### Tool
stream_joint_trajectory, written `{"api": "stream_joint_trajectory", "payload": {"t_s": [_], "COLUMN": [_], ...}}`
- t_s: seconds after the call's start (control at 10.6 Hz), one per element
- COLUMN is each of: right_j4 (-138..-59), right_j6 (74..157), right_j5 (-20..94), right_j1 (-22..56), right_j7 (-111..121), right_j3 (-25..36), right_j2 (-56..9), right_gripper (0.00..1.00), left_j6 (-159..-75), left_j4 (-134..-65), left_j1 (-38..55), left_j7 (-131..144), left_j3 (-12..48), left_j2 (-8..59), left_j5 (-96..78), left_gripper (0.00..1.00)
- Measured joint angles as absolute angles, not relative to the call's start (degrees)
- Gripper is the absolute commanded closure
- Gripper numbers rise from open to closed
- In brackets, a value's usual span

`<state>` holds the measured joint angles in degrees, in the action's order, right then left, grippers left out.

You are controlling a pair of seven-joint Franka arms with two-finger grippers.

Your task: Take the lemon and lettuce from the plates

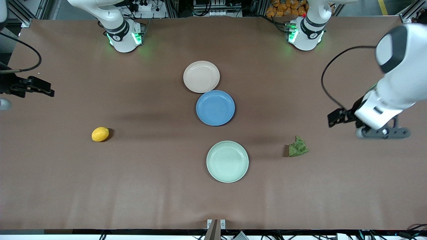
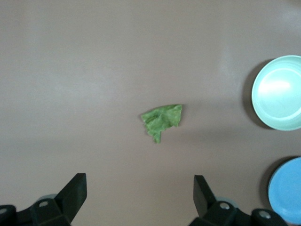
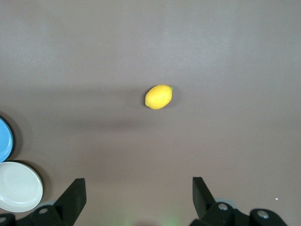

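Note:
The lemon (image 1: 100, 134) lies on the bare table toward the right arm's end; it also shows in the right wrist view (image 3: 158, 96). The lettuce (image 1: 298, 147) lies on the bare table toward the left arm's end, and in the left wrist view (image 2: 162, 121). The beige plate (image 1: 201, 76) and the mint plate (image 1: 227, 161) hold nothing. My left gripper (image 1: 382, 132) (image 2: 140, 197) hangs open and empty above the table beside the lettuce. My right gripper (image 1: 4, 104) (image 3: 138, 197) hangs open and empty at the table's end, above bare table beside the lemon.
A blue plate (image 1: 215, 107) sits between the beige and mint plates, touching the beige one, and holds nothing. Brown table (image 1: 150, 186) spreads around the lemon and the lettuce. The arm bases (image 1: 125, 36) stand along the table's edge farthest from the front camera.

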<state>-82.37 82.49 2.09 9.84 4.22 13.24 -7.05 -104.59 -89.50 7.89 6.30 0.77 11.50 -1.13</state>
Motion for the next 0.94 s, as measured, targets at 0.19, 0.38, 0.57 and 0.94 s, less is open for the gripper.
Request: {"api": "stream_joint_trajectory", "payload": {"t_s": [0.19,0.38,0.57,0.94], "right_j4": [-82.70,-82.74,-82.78,-83.40], "right_j6": [82.56,82.57,82.59,82.55], "right_j5": [2.09,2.09,2.07,2.02], "right_j1": [10.15,10.13,10.01,9.53], "right_j7": [4.21,4.21,4.22,4.23], "right_j3": [13.28,13.36,13.43,14.12], "right_j2": [-7.26,-7.23,-7.23,-7.23], "right_gripper": [0.00,0.00,0.00,0.00], "left_j6": [-101.49,-97.64,-95.32,-88.52], "left_j4": [-89.57,-89.63,-89.69,-88.25], "left_j1": [5.59,2.98,2.68,2.61], "left_j7": [4.29,2.73,1.81,0.79], "left_j3": [1.23,2.72,3.18,3.41], "left_j2": [8.19,5.50,3.39,2.02], "left_j5": [-1.11,-1.11,-1.11,-1.11], "left_gripper": [0.00,0.00,0.00,0.00]}}
